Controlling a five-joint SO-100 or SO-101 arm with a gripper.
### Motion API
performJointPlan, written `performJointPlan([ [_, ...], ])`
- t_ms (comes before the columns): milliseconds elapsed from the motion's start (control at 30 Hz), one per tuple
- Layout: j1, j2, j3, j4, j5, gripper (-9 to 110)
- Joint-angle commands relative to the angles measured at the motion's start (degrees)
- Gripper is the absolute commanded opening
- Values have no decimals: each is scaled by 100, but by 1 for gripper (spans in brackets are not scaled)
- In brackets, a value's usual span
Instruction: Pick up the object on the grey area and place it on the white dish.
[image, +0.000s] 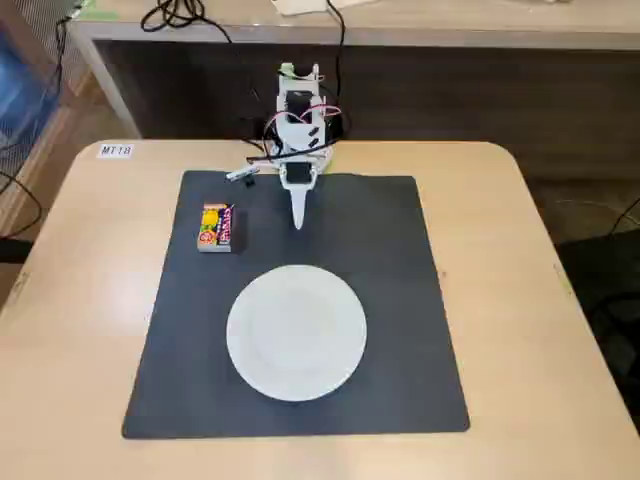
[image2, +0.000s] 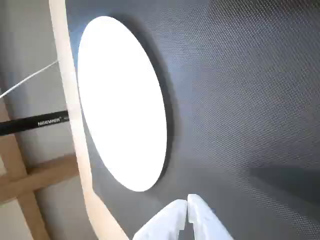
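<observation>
A small flat packet with yellow, red and pink print lies on the dark grey mat, near its far left part in the fixed view. The white dish stands empty on the mat's near middle; it also shows in the wrist view. My gripper is shut and empty, its white tip pointing down over the mat's far middle, to the right of the packet and apart from it. In the wrist view the closed fingertips meet at the bottom edge; the packet is out of that view.
The mat lies on a light wooden table with rounded corners. The arm's base with loose wires stands at the table's far edge. A small label sits at the far left corner. A black rod shows beyond the table edge.
</observation>
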Motion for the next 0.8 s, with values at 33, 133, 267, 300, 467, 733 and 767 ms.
performJointPlan([
  [33,-272,-3419,-3911,633,-185,0],
  [133,-281,-3480,-3920,668,-167,0],
  [267,-316,-3551,-3938,668,-158,0],
  [300,-316,-3560,-3946,668,-149,0],
  [467,-158,-3621,-3973,633,571,0],
  [733,940,-4201,-4140,132,2953,0],
  [767,1116,-4359,-4236,167,3138,0],
])
